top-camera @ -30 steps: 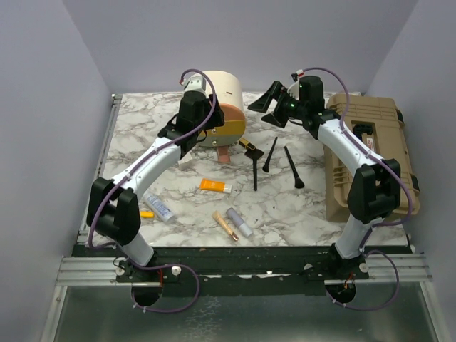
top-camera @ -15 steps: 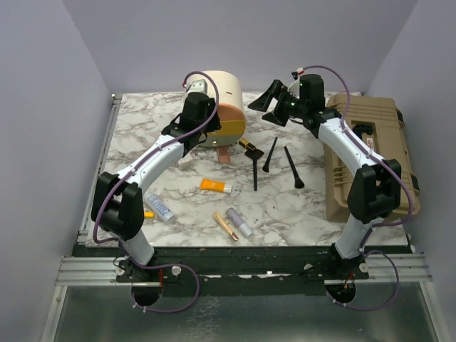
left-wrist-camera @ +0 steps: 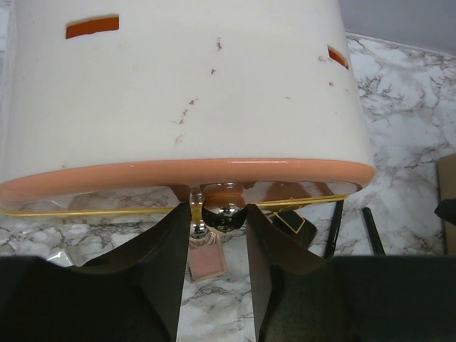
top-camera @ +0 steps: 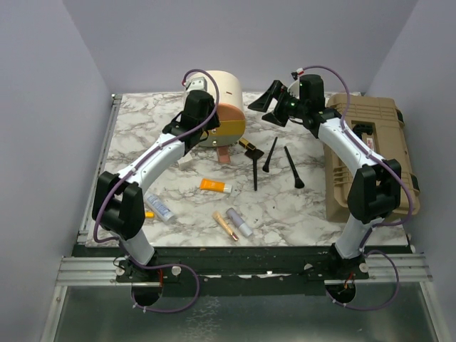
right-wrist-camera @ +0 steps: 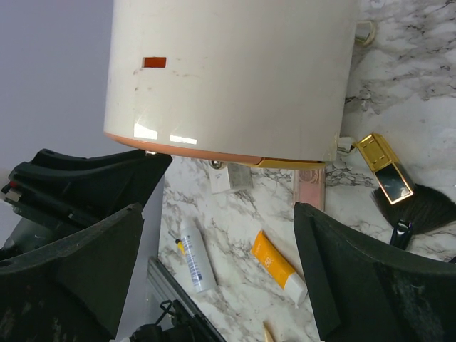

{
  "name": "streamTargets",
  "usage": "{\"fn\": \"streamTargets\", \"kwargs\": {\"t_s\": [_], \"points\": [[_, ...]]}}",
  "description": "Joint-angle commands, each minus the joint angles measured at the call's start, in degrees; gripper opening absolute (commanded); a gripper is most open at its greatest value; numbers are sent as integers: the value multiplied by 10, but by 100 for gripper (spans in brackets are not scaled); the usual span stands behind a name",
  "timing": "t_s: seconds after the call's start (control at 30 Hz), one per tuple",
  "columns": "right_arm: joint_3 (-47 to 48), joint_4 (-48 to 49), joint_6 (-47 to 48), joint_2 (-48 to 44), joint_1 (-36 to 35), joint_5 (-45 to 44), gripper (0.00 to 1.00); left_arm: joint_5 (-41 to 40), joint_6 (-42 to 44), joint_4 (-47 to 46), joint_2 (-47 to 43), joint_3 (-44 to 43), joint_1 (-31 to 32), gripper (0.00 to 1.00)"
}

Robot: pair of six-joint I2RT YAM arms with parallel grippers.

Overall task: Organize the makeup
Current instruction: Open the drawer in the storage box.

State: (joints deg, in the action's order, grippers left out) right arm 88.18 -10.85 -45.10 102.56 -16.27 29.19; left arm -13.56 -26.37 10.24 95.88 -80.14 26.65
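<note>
Left wrist view: the chrome clasp (left-wrist-camera: 224, 216) of the round case (left-wrist-camera: 185, 92) is being pinched by the nearly closed left pincer (left-wrist-camera: 219, 222), so a slip is being risked, shoving the case over the pink palette (left-wrist-camera: 205, 262) at its six o'clock, while the empty right pincer (right-wrist-camera: 221, 214) is being held wide open at its three o'clock, near the black brushes (top-camera: 270, 155).

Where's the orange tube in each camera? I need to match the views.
Top external: orange tube mid-frame, below the round case.
Left wrist: not in it.
Right wrist: orange tube at lower middle.
Shared landmark: the round case, seen in all three.
</note>
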Motion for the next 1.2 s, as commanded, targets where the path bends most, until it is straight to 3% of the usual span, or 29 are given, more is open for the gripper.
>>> {"fn": "streamTargets", "kwargs": {"t_s": [0.0, 0.13, 0.43, 0.77, 1.17], "points": [[9, -18, 8, 9, 0, -9, 91, -15, -12, 0, 9, -15, 0, 37], [13, -16, 7, 12, 0, -11, 91, -10, -30, -2, -1, -3, 1, 37], [21, -25, 11, 21, 0, -6, 90, -13, -29, -2, -17, 8, 1, 18], [19, -26, 9, 25, 0, 7, 90, 26, 6, 0, -65, 38, 0, 18], [4, -46, 27, 10, 1, -1, 90, 78, -9, -1, -130, 114, 1, 18]]}}
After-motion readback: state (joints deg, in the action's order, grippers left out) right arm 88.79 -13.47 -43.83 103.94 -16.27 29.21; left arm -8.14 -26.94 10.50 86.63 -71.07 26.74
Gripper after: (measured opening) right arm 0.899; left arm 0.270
